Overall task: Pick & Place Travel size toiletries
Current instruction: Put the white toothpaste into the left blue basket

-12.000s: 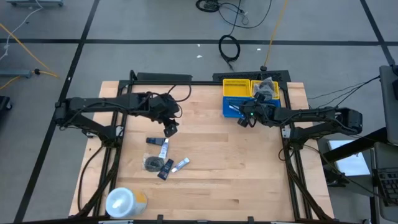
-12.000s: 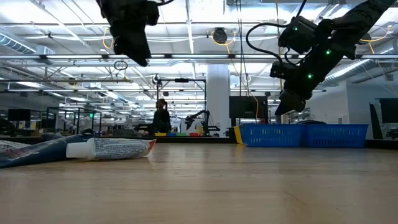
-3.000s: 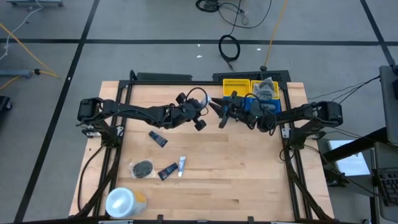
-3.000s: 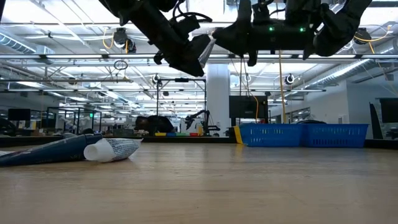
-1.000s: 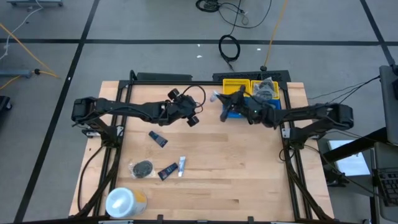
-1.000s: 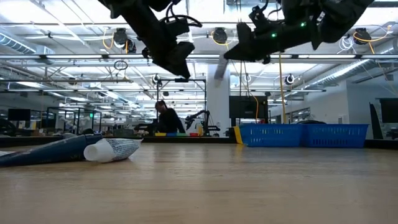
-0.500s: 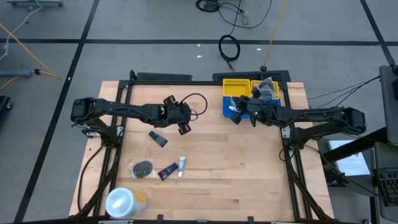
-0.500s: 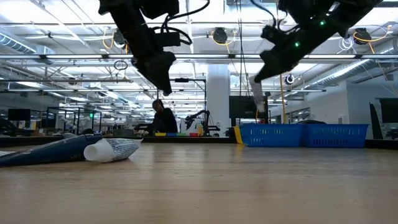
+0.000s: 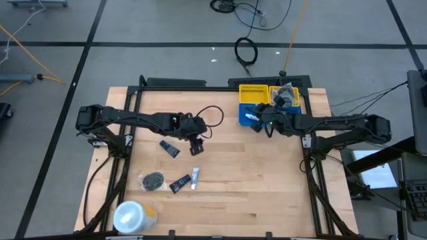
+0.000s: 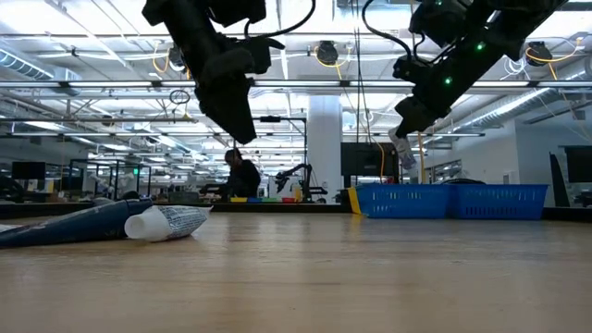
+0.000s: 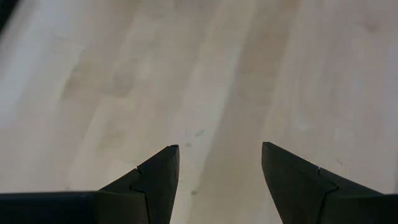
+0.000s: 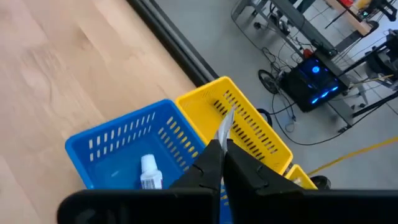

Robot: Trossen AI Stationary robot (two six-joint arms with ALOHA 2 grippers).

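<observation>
My right gripper (image 12: 222,146) is shut on a small white tube (image 10: 405,155) and hovers over the blue basket (image 9: 244,117) at the table's far right. Another white capped tube (image 12: 148,172) lies inside that basket. My left gripper (image 11: 221,149) stands open over bare wood near the table's middle (image 9: 195,148), tipped downward, with nothing between its fingers. On the table to its near left lie a dark navy tube (image 9: 169,148), a dark round piece (image 9: 153,180), a small dark piece (image 9: 178,183) and a white-and-blue tube (image 9: 195,177). My right gripper pinches the white tube between its two shut fingers. A thin flat end of the tube (image 12: 225,123) sticks out past the fingertips. The fingers slant downward, and the tube hangs clear above the blue basket.
A yellow basket (image 9: 253,91) stands behind the blue one, with a bin of grey things (image 9: 285,94) to its right. A large white-and-yellow roll (image 9: 133,217) sits at the near left corner. Bare wood spans the table's middle and near right.
My right gripper has carried the tube toward the table's right, over the blue basket, and tipped downward. My left gripper has drawn back from the table's middle toward the near edge and tipped down toward the wood.
</observation>
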